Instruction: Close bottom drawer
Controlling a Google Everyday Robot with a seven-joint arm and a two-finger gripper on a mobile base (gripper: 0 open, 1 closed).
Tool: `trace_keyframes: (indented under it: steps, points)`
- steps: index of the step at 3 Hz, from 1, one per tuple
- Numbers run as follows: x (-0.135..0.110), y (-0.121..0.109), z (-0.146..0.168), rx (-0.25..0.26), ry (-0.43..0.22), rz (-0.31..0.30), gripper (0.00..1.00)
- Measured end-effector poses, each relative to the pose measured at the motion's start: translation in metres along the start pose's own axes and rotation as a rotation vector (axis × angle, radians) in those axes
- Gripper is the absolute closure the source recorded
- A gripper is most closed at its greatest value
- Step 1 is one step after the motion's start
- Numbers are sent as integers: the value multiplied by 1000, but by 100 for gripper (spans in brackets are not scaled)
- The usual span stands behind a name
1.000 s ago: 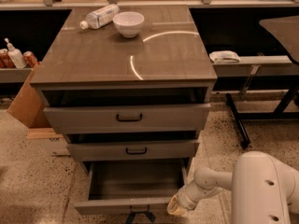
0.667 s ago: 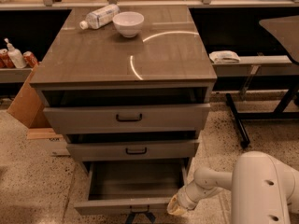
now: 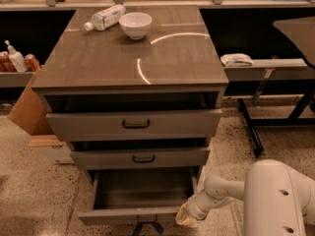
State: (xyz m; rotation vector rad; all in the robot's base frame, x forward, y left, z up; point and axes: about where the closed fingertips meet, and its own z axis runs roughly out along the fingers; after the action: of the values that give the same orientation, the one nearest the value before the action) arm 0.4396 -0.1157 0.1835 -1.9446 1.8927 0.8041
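Observation:
The bottom drawer (image 3: 130,215) of the grey-brown cabinet stands pulled far out, its deep box empty and its narrow front panel near the lower edge of the camera view. Its small black handle (image 3: 146,218) is seen near the frame's bottom. My white arm reaches in from the lower right. My gripper (image 3: 186,215) is at the right end of the drawer's front panel, close to or touching it. The mid drawer (image 3: 140,158) and the top drawer (image 3: 134,124) above it stick out a little.
On the cabinet top (image 3: 98,63) lie a white bowl (image 3: 135,24) and a plastic bottle (image 3: 104,17) on its side. A cardboard box (image 3: 27,107) stands at the left. A side table with a folded cloth (image 3: 236,59) and black legs (image 3: 251,129) stands at the right. The floor is speckled.

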Motion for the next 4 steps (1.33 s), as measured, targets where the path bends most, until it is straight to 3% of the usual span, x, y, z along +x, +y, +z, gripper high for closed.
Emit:
trace_keyframes:
  steps: [4]
  points:
    - [-4,-17,0,55,-3,-7,100]
